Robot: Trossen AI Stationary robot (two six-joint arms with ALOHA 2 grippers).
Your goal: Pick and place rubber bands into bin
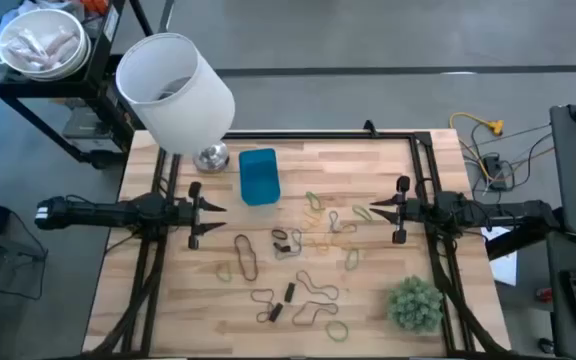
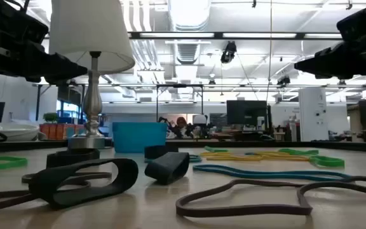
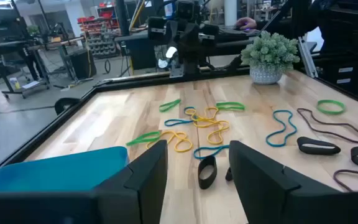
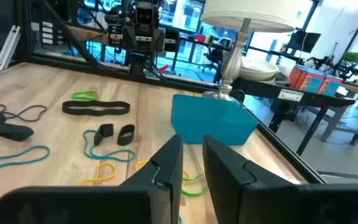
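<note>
While rubber bands [image 1: 303,262] litter table [image 1: 168,300] — bin [image 1: 258,176] beside lamp [image 1: 175,88].

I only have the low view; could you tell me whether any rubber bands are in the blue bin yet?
Observer: From above, the bin shows no bands inside; the rubber bands lie on the table.
Operator: Thank you. Is either arm holding one?
Observer: No. The left gripper hovers open and empty at the table's left side, the right gripper empty at its right.
</note>
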